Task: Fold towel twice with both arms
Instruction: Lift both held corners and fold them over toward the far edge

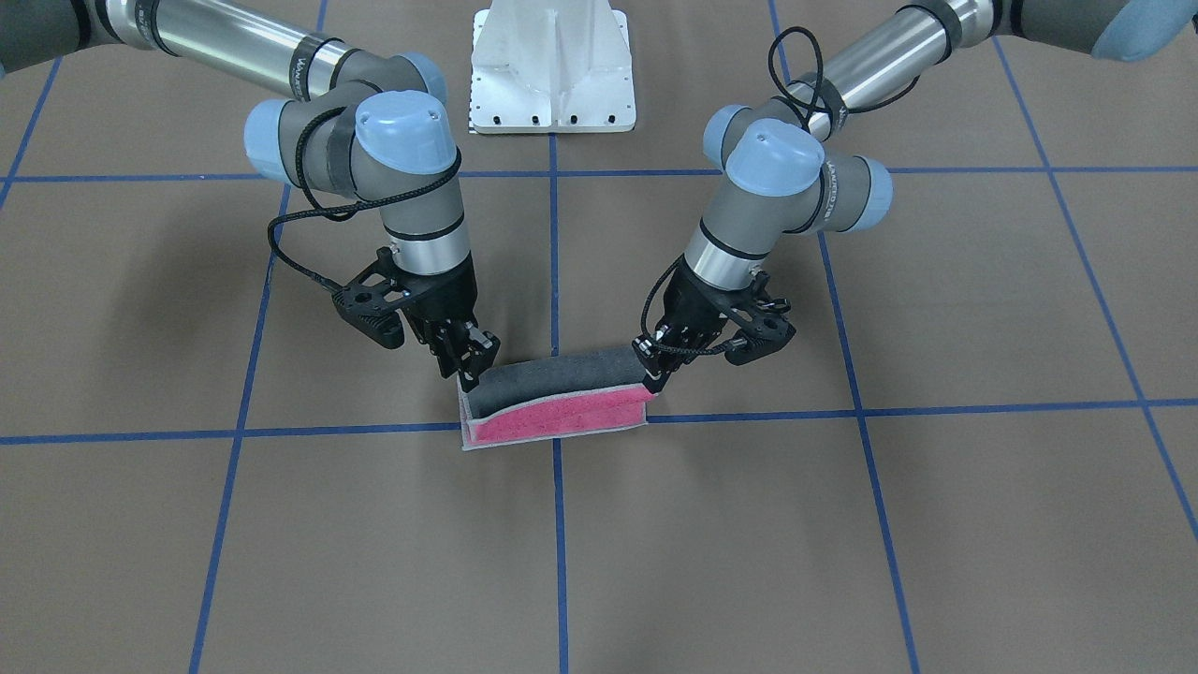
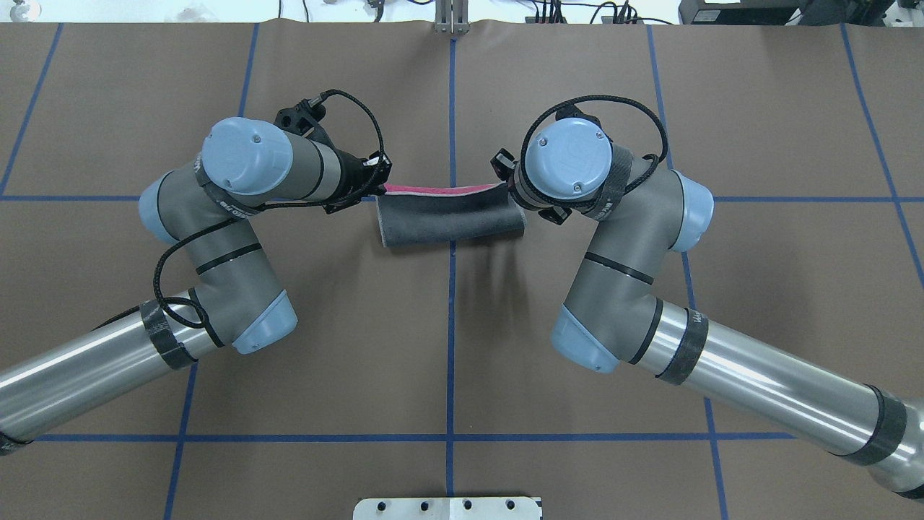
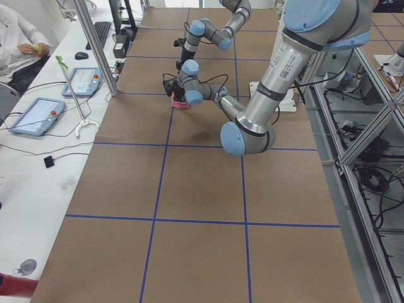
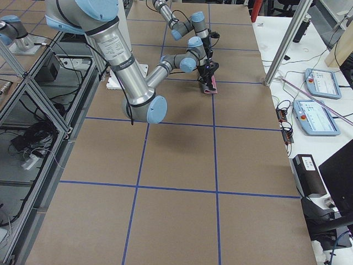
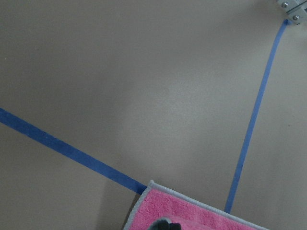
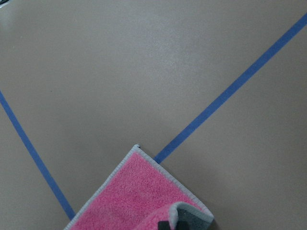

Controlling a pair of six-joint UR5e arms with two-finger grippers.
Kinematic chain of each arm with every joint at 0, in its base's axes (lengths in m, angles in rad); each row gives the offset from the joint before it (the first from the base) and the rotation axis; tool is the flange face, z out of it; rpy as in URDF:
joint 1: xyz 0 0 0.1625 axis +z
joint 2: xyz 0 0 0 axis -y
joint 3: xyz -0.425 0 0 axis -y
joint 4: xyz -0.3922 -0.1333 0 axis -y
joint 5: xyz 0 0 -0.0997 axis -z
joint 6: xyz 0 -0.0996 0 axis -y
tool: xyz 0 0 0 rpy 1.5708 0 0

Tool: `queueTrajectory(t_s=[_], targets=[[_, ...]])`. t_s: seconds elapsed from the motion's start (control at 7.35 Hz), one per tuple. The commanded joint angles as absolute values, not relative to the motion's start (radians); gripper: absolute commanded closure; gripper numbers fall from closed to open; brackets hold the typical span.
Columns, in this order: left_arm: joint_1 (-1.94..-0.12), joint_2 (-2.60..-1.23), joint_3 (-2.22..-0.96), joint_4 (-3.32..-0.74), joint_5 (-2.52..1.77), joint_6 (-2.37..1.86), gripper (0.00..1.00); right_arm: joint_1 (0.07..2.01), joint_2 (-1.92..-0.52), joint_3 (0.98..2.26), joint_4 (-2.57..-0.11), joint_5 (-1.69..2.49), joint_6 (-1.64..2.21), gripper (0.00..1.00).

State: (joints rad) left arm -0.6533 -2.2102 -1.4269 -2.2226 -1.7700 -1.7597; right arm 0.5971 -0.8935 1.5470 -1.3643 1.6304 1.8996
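While the grey flap hangs raised, I note the towel (image 1: 562, 412) at centre frame, its pink lower half on the table (image 1: 842, 534). Left fingers (image 1: 654, 373) pinch a raised corner; right fingers are part open, letting go of theirs. Risk: uneven travel or one slipping corner would skew the fold.

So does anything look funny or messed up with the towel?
Nothing is torn or spilled. The towel just looks floppy because it is mid-fold: the left gripper pinches one corner and the right gripper, part open, is letting go of the other corner of the raised grey edge, which sags in the middle over the pink face.
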Motion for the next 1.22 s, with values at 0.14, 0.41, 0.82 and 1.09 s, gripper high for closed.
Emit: queueTrajectory(t_s=[0.14,0.41,0.82,1.09], targets=[[-0.705,-2.281,-1.303,-2.221,-1.769,-1.772,0.60,0.601,-0.893,1.548,-1.362,1.641,1.881,0.54],[-0.730,-2.290,-1.296,-2.224,-1.775,-1.760,0.01,0.626,-0.894,1.552,-1.361,1.678,1.814,0.34],[-0.730,-2.277,-1.325,-2.230,-1.929,-1.708,0.00,0.721,-0.916,1.554,-1.362,1.800,1.615,0.00],[-0.718,-2.214,-1.394,-2.237,-1.946,-1.635,0.00,0.834,-0.971,1.555,-1.361,1.947,1.397,0.00]])
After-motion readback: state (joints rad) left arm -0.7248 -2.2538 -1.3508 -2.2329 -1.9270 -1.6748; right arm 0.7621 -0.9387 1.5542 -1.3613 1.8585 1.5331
